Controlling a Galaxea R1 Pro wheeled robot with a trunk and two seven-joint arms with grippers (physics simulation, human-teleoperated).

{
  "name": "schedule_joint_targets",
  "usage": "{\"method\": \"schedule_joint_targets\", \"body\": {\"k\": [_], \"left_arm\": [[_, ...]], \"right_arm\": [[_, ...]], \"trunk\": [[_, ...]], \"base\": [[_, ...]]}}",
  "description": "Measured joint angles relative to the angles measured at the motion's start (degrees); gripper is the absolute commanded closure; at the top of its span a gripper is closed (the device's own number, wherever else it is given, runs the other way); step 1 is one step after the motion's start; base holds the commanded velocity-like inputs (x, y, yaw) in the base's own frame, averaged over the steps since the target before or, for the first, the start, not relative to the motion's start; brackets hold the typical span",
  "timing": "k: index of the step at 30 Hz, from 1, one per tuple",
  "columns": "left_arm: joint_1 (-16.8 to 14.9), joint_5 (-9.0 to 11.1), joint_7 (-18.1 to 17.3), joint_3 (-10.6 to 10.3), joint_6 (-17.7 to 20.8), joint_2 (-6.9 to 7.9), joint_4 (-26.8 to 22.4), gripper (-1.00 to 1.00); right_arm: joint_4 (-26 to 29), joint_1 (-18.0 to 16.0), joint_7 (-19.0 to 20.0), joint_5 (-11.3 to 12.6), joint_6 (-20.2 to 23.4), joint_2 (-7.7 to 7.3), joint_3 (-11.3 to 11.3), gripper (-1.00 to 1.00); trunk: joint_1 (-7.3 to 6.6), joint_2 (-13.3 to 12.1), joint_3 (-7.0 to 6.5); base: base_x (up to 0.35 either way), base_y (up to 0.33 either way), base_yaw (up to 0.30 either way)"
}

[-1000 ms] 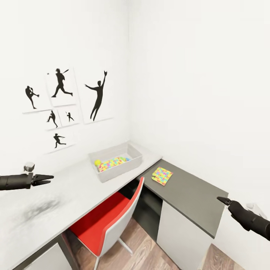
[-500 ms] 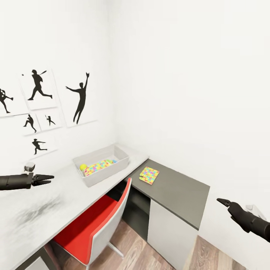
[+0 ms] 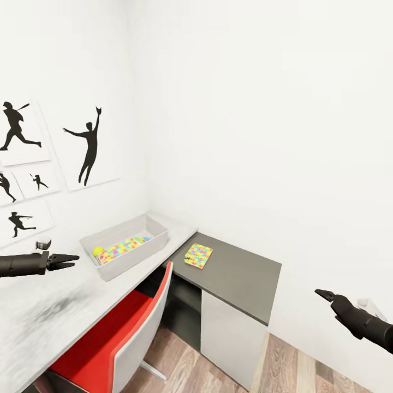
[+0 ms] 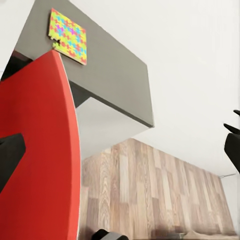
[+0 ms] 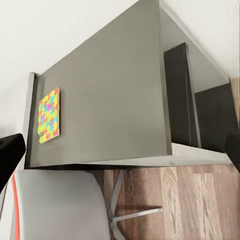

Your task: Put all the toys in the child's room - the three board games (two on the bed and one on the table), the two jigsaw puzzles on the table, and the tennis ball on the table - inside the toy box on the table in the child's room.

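The left gripper hangs above the white top of the table, its jaws wide open and holding nothing. Ahead of it, near the wall, sits the toy box, with the tennis ball and one jigsaw puzzle lying inside. Past the box's far end, on the lower dark-grey corner section, the second jigsaw puzzle lies flat close to the inner edge, with bare grey surface all around its other sides. The red-and-white chair stands pushed under the table between the two arms. The right gripper hovers off the corner section's outer edge, over wood-plank floor; its jaws are wide open too.
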State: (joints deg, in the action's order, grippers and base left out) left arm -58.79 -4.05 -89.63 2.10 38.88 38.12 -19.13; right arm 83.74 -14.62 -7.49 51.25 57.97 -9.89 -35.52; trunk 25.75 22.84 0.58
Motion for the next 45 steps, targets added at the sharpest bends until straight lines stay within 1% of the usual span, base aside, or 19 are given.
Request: {"method": "schedule_joint_targets", "body": {"k": [18,32,37,45], "left_arm": [[0.1,0.0,0.0,0.1,0.0,-0.06,0.0,-1.0],[0.0,0.0,0.0,0.1,0.0,0.2,0.0,-1.0],[0.1,0.0,0.0,0.1,0.0,0.16,0.0,-1.0],[0.1,-0.1,0.0,0.0,0.0,0.05,0.0,-1.0]], "right_arm": [[0.0,0.0,0.0,0.0,0.0,-0.03,0.0,-1.0],[-0.1,0.0,0.0,-0.1,0.0,-0.04,0.0,-1.0],[-0.1,0.0,0.0,-0.1,-0.1,0.08,0.0,-1.0],[-0.2,0.0,0.0,0.0,-1.9,0.08,0.0,-1.0]], "trunk": [[0.01,0.0,-0.54],[0.01,0.0,-0.91],[0.01,0.0,-1.04],[0.01,0.0,-0.97]], "base": [[0.0,0.0,-0.269],[0.0,0.0,-0.271],[0.0,0.0,-0.136],[0.0,0.0,-0.018]]}}
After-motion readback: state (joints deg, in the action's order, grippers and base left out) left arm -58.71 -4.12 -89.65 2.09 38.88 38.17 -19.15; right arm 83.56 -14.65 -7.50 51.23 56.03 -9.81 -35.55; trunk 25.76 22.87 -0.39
